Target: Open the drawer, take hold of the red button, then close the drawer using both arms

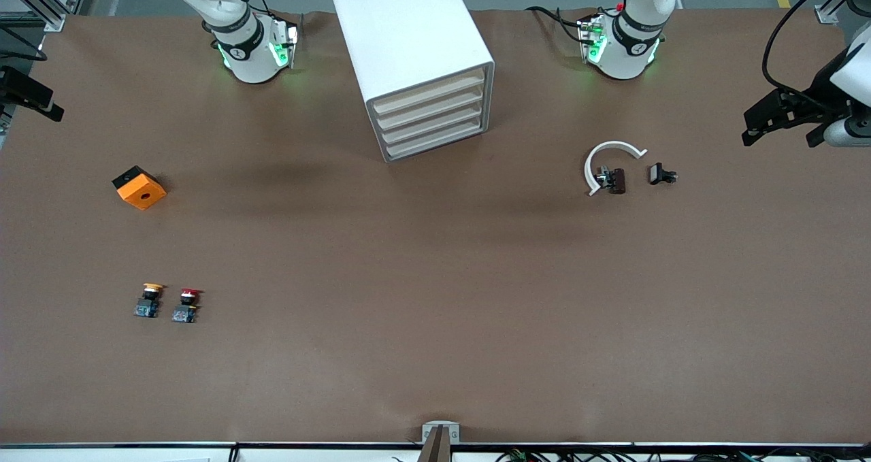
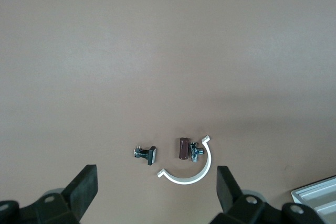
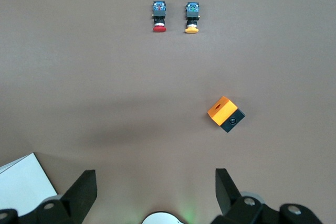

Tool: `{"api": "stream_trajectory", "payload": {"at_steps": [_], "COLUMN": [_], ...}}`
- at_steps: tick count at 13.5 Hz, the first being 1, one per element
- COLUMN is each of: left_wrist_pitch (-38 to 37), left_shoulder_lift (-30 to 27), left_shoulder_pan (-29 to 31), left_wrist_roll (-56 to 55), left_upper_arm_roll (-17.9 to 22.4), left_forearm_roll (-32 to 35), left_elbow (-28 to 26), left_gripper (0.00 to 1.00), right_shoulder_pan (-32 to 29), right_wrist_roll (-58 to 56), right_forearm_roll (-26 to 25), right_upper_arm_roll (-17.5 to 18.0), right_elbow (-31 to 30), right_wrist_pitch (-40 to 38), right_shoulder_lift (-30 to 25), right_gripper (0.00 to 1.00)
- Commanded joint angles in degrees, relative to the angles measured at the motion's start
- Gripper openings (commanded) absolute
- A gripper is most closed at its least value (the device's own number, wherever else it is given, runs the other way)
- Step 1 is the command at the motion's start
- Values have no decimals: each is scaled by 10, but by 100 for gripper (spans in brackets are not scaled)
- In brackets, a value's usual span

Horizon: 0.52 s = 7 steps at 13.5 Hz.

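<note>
Red-capped button (image 1: 187, 305) sits beside the yellow-capped button (image 1: 149, 299), nearer the camera than the shut drawer (image 1: 433, 123); we hold left tool (image 2: 157, 190) and right tool (image 3: 156, 192) wide, waiting.

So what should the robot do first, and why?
Probably bring the left gripper toward the cabinet to pull one drawer open. All four drawers look shut, so the red button has nowhere to go yet. Both grippers hang high with jaws open and hold nothing; the right gripper is over the orange cube's end of the table.
</note>
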Motion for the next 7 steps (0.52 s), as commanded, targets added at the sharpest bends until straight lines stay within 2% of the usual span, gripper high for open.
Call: {"api": "stream_trajectory", "payload": {"at_steps": [1,2,7], "left_wrist_pitch": [48,60,54], "left_shoulder_lift": [-35,-46,-42], "left_shoulder_pan": [-3,-3,-5], "left_wrist_roll": [-6,-6,1], "left_upper_arm_roll": [2,2,2], "left_forearm_roll": [3,3,4], "left_elbow": [-53,-69,-59], "left_gripper": [100,100,100], "right_shoulder_pan": [0,0,0], "right_wrist_roll": [-5,-6,-6], "right_forearm_roll": [-8,-8,-3], "right_upper_arm_roll": [3,3,3], "right_elbow": [-17,-17,-22], "right_wrist_pitch": [12,13,14], "right_shoulder_lift": [-18,-19,-20], "right_gripper": [100,100,100]}}
